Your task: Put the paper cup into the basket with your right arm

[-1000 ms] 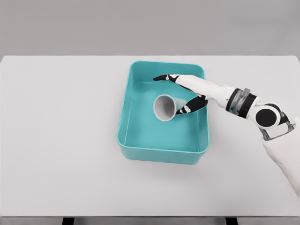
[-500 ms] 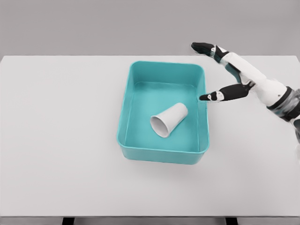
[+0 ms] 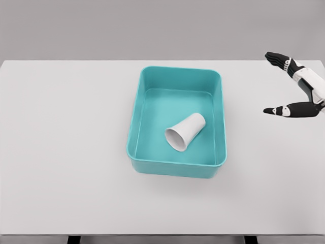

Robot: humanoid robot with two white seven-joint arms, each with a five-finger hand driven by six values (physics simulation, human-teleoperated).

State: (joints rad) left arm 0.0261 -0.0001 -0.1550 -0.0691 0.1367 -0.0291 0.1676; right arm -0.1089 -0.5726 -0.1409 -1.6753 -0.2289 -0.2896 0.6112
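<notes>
The white paper cup (image 3: 185,132) lies on its side on the floor of the teal basket (image 3: 138,101), its open mouth facing the near left. My right hand (image 3: 284,84) is at the right edge of the picture, well to the right of the basket and above the table. Its fingers are spread, with nothing in them. The left arm does not show.
The basket stands near the middle of a white table (image 3: 66,142). A grey wall runs behind the table's far edge.
My right hand let go of the cup inside the basket, rose and drew back to the right. The cup settled on its side on the basket floor.
</notes>
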